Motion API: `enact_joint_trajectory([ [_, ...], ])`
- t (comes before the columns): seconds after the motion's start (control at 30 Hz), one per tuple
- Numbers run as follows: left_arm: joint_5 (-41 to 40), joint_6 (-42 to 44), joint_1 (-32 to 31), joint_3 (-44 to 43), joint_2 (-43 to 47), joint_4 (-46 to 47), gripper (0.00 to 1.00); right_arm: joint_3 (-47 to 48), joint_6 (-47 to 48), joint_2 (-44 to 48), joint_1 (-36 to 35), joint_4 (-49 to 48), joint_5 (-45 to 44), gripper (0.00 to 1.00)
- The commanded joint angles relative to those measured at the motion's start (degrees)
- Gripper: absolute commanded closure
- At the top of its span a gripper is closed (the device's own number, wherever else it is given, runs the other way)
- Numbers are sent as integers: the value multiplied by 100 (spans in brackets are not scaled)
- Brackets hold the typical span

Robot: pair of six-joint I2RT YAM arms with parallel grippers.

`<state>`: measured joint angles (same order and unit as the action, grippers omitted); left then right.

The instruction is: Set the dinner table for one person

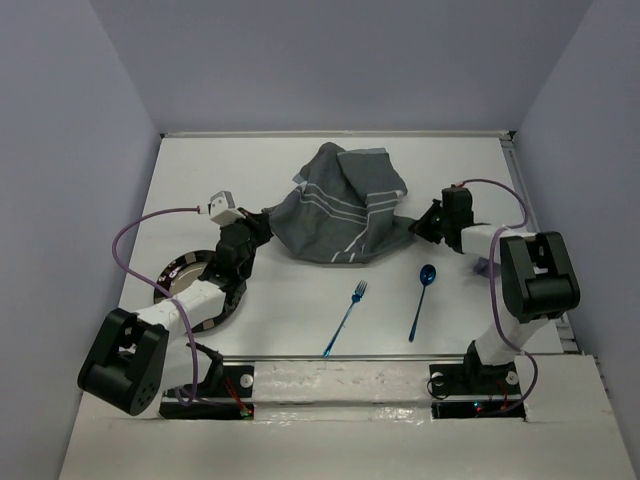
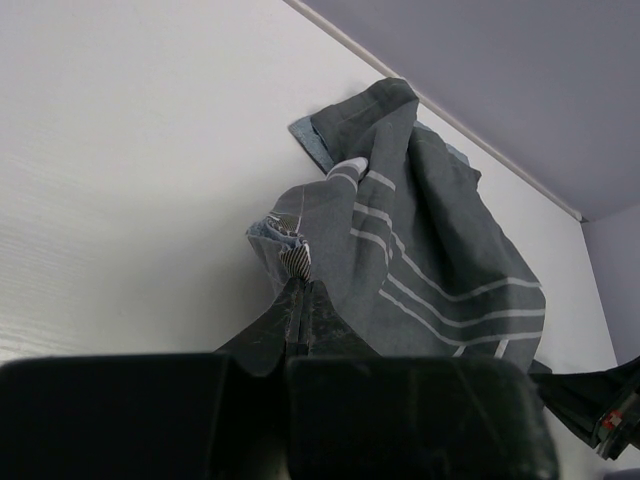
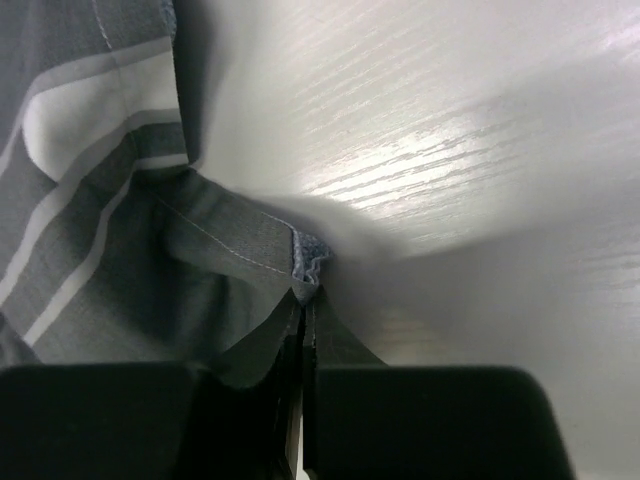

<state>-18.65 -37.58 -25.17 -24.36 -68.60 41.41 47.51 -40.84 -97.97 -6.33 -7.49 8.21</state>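
The dinner table (image 1: 285, 315) fills nearly the whole overhead view, a flat white matte slab running from the arm bases at the bottom to the far wall at the top. I'd judge it rigid and fixed, nothing to grip at all. It is only a surface to lay things on, smooth enough for cloth to slide across. What can be handled is the dark grey striped placemat (image 1: 340, 210), heaped in a crumpled mound in the upper middle of the frame. It looks soft, light and limp, so I'd take it by its hems or corners and pull them apart to flatten it. That seems to be the step in hand. The left claw (image 2: 300, 292) is pressed together on a folded edge at the mound's left side, and the right claw (image 3: 303, 305) pinches a stitched hem at its right side. Only the overhead view shows the rest of the setting: a blue fork (image 1: 346, 318) and a blue spoon (image 1: 422, 300) lying apart, below the cloth in that frame, and a dark-rimmed plate (image 1: 172, 266) half hidden under the left arm. The wrist views give what the overhead cannot, the fingertips meeting on fabric and the faint grain of the tabletop.
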Motion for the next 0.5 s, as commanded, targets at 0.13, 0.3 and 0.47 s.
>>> enact_joint_trajectory([
  [0.13, -358, 163, -58, -656, 215, 377, 100, 39, 269, 1261, 35, -438, -495, 100],
  [0.3, -437, 435, -76, -1614, 487, 412, 100, 785, 831, 2876, 35, 159, -873, 100],
  [0.47, -271, 945, -120, -2792, 768, 465, 100, 1778, 1560, 3916, 35, 739, -1585, 100],
])
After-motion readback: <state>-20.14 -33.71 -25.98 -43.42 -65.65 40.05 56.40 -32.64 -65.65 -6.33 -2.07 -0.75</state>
